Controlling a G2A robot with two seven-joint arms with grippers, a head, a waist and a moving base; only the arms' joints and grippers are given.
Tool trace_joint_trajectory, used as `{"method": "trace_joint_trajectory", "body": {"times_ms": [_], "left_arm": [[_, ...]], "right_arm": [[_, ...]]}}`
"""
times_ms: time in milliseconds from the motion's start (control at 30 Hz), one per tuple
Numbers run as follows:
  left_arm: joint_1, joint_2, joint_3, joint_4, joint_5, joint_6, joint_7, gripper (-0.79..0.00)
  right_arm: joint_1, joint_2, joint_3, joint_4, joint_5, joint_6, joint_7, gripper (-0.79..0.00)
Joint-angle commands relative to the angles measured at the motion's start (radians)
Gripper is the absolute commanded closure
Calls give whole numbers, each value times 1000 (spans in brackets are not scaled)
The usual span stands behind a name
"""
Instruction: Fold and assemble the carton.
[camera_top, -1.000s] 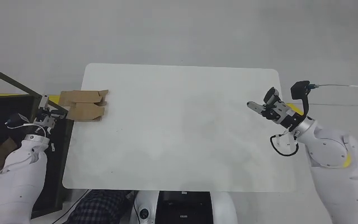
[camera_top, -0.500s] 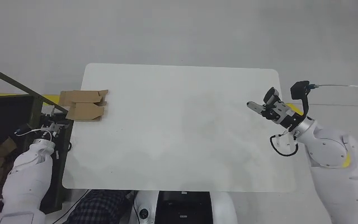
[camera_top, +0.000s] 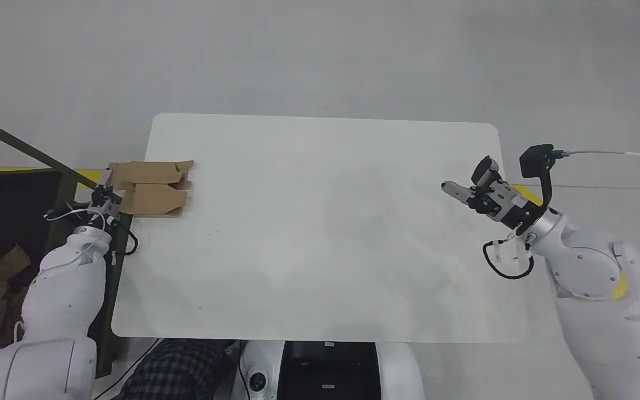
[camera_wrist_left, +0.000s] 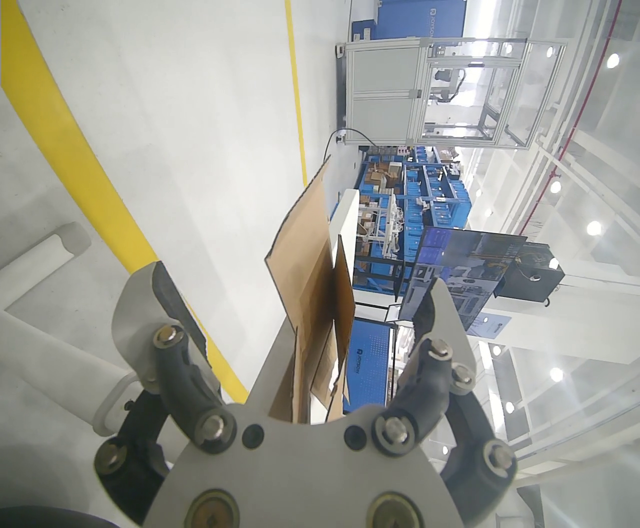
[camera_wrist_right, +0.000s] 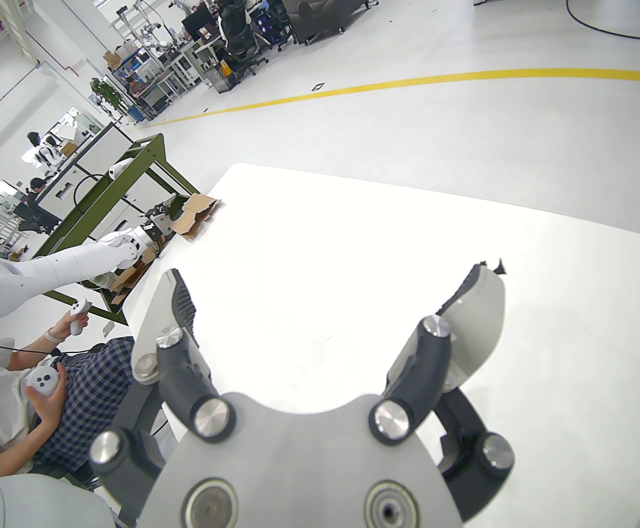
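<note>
Flattened brown cardboard carton (camera_top: 150, 188) lying at the far left corner of a white table (camera_top: 320, 250), flaps unfolded, one end jutting past the table's left edge. Left pincer (camera_top: 103, 196) just off that edge, level with the jutting end, jaws spread wide. From the left wrist, carton's edge seen standing between the two fingers (camera_wrist_left: 450, 330) and reaching back toward the pincer's base; contact with either finger impossible to tell, nothing clamped. Right pincer (camera_top: 462, 180) well apart from the carton, above the table's right side near its right edge, pointed across toward the left arm, jaws likewise spread wide and holding nothing. White tabletop beneath its fingers. Olive-green metal rack (camera_wrist_right: 156, 147) beside the table's left edge, behind the left arm. Curved yellow line (camera_wrist_left: 75, 150) painted on the pale floor beyond the table.
</note>
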Motion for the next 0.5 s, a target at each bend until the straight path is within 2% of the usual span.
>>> {"method": "trace_joint_trajectory", "body": {"times_ms": [0, 67, 100, 167, 300, 333, 467], "left_arm": [[-19, -3, 4, 22, 8, -5, 0, -573], [-33, -6, 5, 42, 10, -4, -1, -409], [-39, -7, 5, 52, 10, -3, 0, -357], [-49, -9, 4, 68, 11, -3, -1, -302], [-68, -11, 0, 90, 9, 13, -11, -120], [-74, -10, -1, 95, 12, 17, -11, 0], [-93, -6, -10, 105, 6, 28, -23, 0]], "right_arm": [[0, 0, 0, 0, 0, 0, 0, -785], [0, 0, 0, 0, 0, 0, 0, -785], [0, 0, 0, 0, 0, 0, 0, -785], [0, 0, 0, 0, 0, 0, 0, -785], [0, 0, 0, 0, 0, 0, 0, -785], [0, 0, 0, 0, 0, 0, 0, -785], [0, 0, 0, 0, 0, 0, 0, -785]]}}
